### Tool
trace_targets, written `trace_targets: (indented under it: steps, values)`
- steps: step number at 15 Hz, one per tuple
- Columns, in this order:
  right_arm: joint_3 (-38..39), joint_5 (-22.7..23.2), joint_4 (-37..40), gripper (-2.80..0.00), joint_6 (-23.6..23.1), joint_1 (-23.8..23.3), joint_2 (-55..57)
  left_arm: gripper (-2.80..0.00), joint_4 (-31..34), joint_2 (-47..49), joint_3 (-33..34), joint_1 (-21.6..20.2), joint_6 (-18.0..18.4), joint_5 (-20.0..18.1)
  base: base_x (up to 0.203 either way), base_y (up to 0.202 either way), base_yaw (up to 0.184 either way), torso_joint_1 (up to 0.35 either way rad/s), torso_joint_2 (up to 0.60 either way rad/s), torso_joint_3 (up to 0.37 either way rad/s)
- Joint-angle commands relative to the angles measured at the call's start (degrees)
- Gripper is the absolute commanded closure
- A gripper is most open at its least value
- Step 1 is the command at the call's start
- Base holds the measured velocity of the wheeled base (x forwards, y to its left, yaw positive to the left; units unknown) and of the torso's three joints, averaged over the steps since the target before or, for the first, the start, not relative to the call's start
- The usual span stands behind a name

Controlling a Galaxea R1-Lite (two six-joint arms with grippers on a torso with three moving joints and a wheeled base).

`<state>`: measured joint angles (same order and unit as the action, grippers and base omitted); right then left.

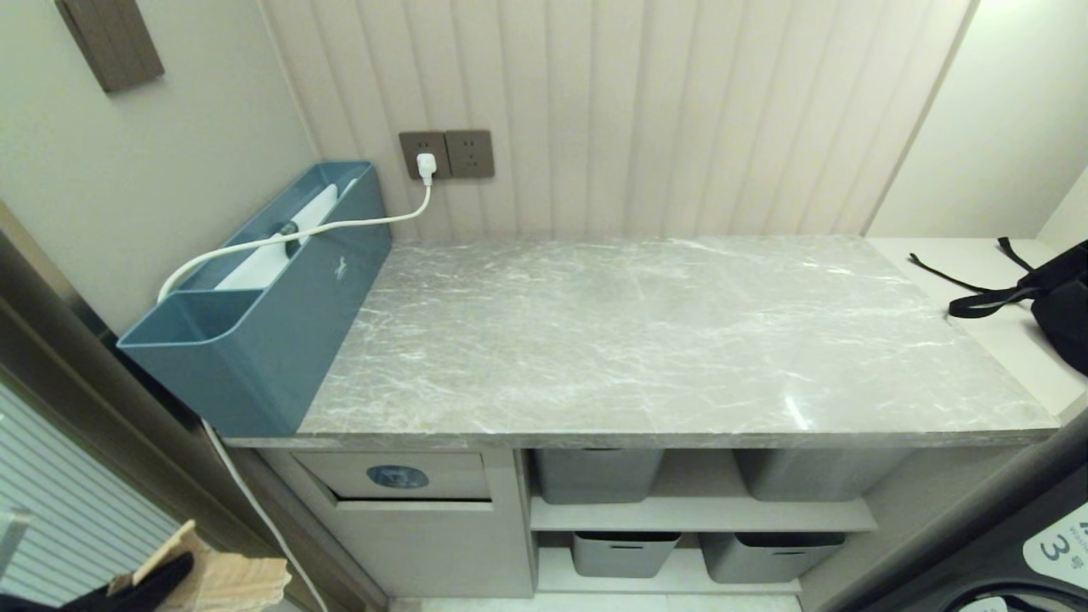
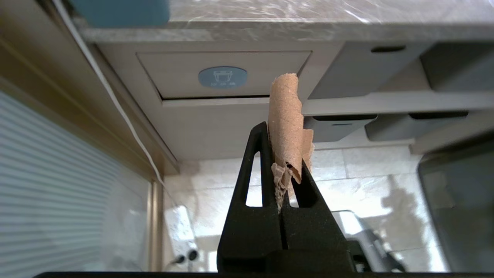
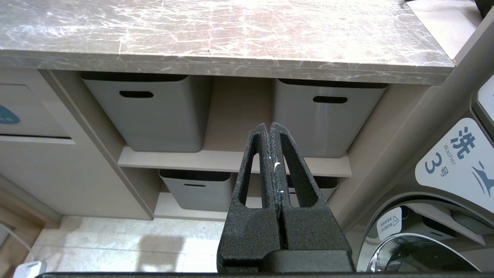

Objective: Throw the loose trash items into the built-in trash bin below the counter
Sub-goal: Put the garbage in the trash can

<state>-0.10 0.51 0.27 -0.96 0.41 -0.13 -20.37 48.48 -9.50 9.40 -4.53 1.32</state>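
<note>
My left gripper point(image 2: 284, 148) is shut on a torn, curled brown cardboard scrap point(image 2: 285, 112) that sticks up past its fingertips. It hangs low, in front of the cabinet and left of it; in the head view the scrap point(image 1: 225, 578) shows at the bottom left corner. Ahead of it is the built-in trash bin point(image 2: 177, 73), a beige flap with a blue oval sticker point(image 1: 397, 476) and a dark gap along its lower edge. The grey marble counter point(image 1: 663, 340) above bears no loose trash. My right gripper point(image 3: 269, 129) is shut and empty, facing the shelves. No bottle is in view.
A big teal-blue box point(image 1: 255, 340) with a white cable point(image 1: 340, 225) stands on the counter's left end. A black strap and bag point(image 1: 986, 297) lie at the far right. Grey baskets point(image 1: 599, 476) fill the shelves right of the bin. A washer point(image 3: 455, 162) stands to the right.
</note>
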Motion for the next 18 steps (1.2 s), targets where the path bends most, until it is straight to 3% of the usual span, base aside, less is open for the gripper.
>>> trace_targets:
  steps: [1, 3, 6, 12, 18]
  values:
    - [0.0, 0.0, 0.0, 0.00, 0.0, 0.0, 0.1, 0.00, -1.7, 9.1, -3.6, -4.0, -3.6, 0.2, 0.000, 0.000, 0.000, 0.000, 0.00, 0.000]
    - [0.0, 0.0, 0.0, 0.00, -0.1, 0.0, 0.0, 0.00, -8.2, 13.8, -4.5, -8.5, -5.0, 0.1, 0.000, 0.000, 0.000, 0.000, 0.00, 0.000]
    - [0.0, 0.0, 0.0, 0.00, -0.1, 0.0, 0.0, 0.00, -10.8, 13.9, -2.1, -11.1, -2.6, 2.3, 0.000, 0.000, 0.000, 0.000, 0.00, 0.000]
    - [0.1, 0.0, 0.0, 0.00, 0.0, 0.0, 0.0, 0.00, -16.7, 11.2, 8.5, -12.7, -2.6, 3.9, 0.000, 0.000, 0.000, 0.000, 0.00, 0.000]
    - [0.0, 0.0, 0.0, 0.00, -0.1, 0.0, 0.1, 0.00, -11.7, 3.4, 9.5, -12.7, -2.7, 3.3, 0.000, 0.000, 0.000, 0.000, 0.00, 0.000]
